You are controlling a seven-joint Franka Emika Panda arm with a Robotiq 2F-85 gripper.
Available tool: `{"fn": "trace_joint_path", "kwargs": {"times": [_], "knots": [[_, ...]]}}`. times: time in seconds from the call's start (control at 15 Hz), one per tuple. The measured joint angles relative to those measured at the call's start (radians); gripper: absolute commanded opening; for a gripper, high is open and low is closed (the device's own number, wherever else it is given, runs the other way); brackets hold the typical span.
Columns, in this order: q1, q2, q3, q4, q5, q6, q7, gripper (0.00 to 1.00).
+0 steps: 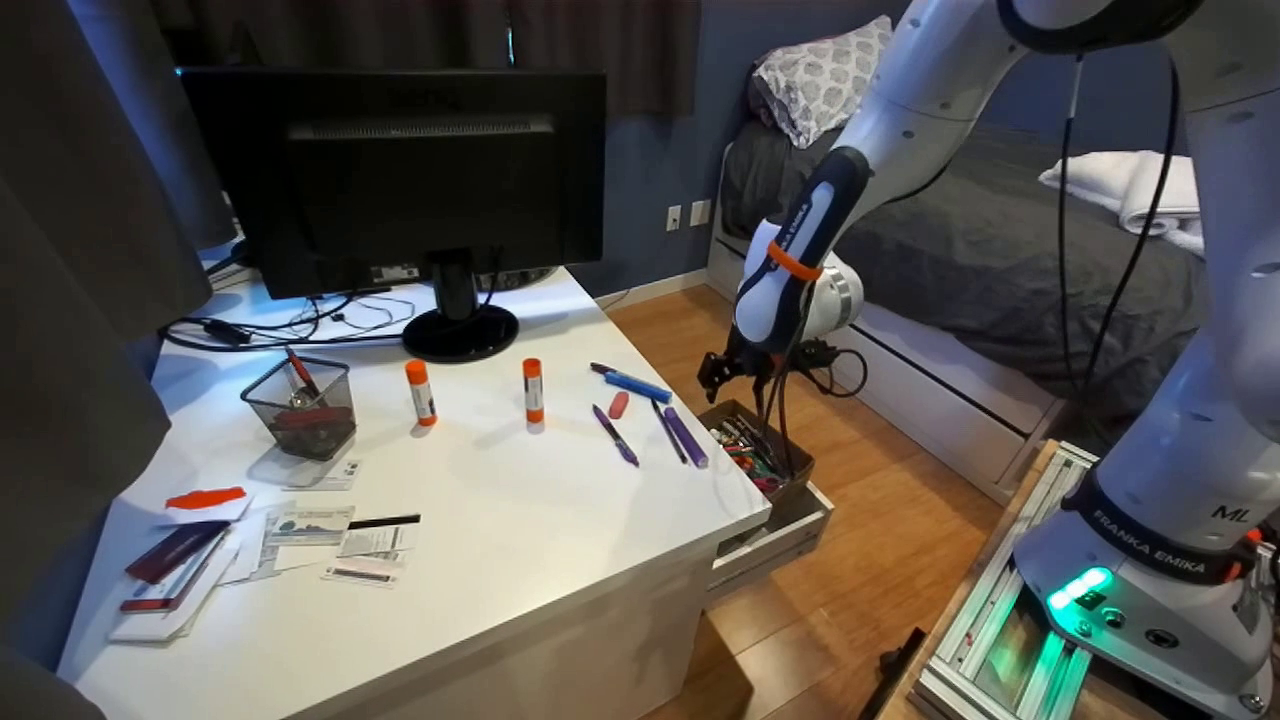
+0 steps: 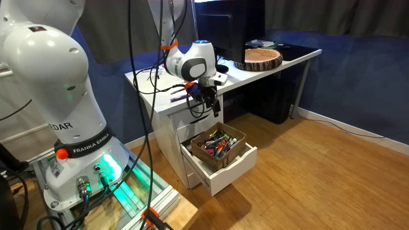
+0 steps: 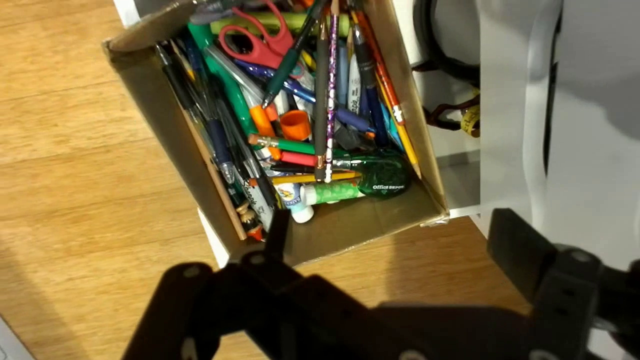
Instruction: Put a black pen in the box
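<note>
A slim black pen (image 1: 669, 432) lies on the white desk near its edge, beside a thick purple marker (image 1: 686, 437). A brown cardboard box (image 2: 204, 156) stands in the pulled-out drawer, filled with pens, pencils and scissors; it also shows in the wrist view (image 3: 350, 237). Several dark pens, one black (image 3: 175, 80), lie inside it along one wall. My gripper (image 3: 387, 232) is open with nothing between its fingers. It hangs above the box, off the desk edge, in both exterior views (image 1: 738, 388) (image 2: 214, 110).
The white drawer (image 2: 235, 174) sticks out under the desk (image 1: 560, 520). A purple pen (image 1: 615, 435), a blue pen (image 1: 638, 386), a pink eraser (image 1: 619, 404), two glue sticks (image 1: 421, 393) (image 1: 533, 391), a mesh cup (image 1: 300, 410) and a monitor (image 1: 400, 180) are on the desk.
</note>
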Motion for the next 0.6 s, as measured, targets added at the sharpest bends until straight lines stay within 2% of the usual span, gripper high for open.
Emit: {"fn": "trace_joint_path", "kwargs": {"times": [0.33, 0.6], "knots": [[-0.016, -0.247, 0.001, -0.154, -0.001, -0.118, -0.034, 1.0], [-0.027, -0.424, 0.012, -0.289, -0.001, -0.154, -0.051, 1.0]]}}
